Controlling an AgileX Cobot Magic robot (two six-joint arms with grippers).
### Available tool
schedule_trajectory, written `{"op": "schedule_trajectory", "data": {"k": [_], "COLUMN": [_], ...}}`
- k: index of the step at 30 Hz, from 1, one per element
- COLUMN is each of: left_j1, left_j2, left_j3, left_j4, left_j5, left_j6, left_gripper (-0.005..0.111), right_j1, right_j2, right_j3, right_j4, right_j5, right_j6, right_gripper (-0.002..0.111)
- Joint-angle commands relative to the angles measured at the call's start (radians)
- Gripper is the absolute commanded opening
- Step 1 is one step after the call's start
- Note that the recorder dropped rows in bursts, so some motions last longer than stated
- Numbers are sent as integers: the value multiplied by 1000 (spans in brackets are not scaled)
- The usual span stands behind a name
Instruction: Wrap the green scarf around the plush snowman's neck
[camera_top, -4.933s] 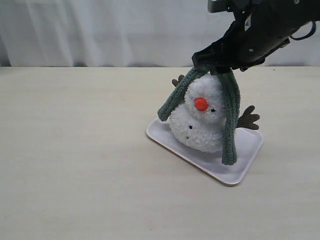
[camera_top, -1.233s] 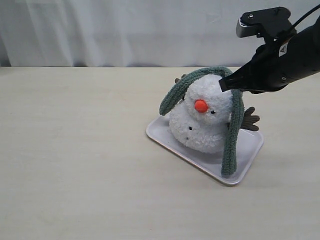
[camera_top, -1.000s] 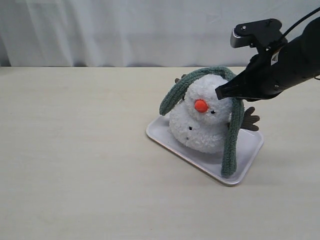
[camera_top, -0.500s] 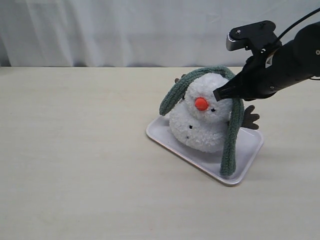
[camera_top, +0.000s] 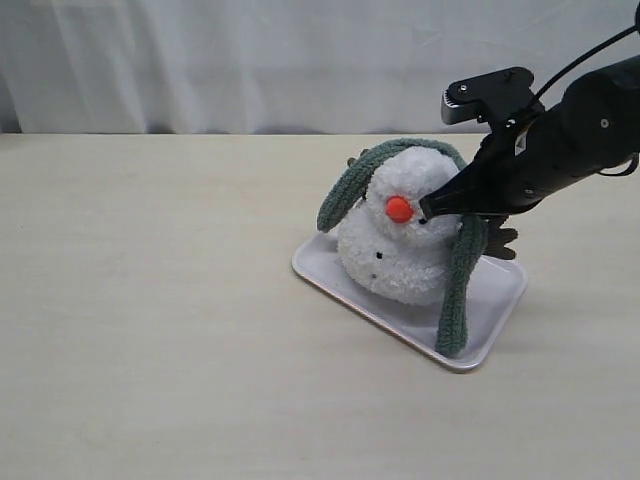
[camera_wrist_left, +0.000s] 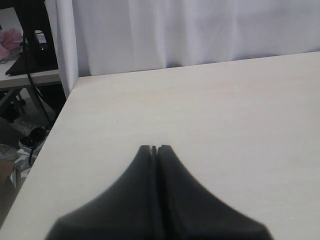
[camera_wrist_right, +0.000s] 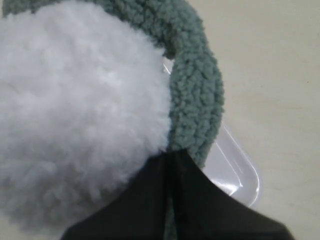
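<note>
Right fingers pressed together, touching plush snowman, green scarf; left fingers together, empty.

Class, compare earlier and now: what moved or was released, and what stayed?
The right gripper released the green scarf, drew aside, then came in shut against the plush snowman at its head, nudging it slightly leftward. The scarf stays draped over the head; the tray has not moved.

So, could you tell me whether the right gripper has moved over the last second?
Yes: against the unmoved tray, the right gripper has come left and down, toward the plush snowman's face.
</note>
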Motion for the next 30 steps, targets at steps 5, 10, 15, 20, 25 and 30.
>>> {"op": "schedule_trajectory", "data": {"k": [5, 10, 15, 20, 25, 30], "left_j1": [0, 0, 0, 0, 0, 0], "left_j2": [-2, -2, -2, -2, -2, -2], "left_j3": [3, 3, 3, 3, 3, 3], "left_j4": [-2, -2, -2, -2, -2, -2], "left_j5": [-12, -12, -12, -12, -12, -12], "left_j6": [-2, -2, -2, -2, -2, -2], "left_gripper": [0, 0, 0, 0, 0, 0], "right_j1": [-1, -1, -1, -1, -1, 1], "right_j2": [3, -1, -32, -97, -172, -253], "right_j3": [2, -3, -3, -3, -3, -3], "right_j4": [-31, -26, -24, -23, 12, 12], "right_j5": [-39, -35, -22, 0, 41, 93], "right_j6": [3, 13, 29, 51, 51, 47], "right_gripper": [4, 4, 13, 34, 38, 38]}}
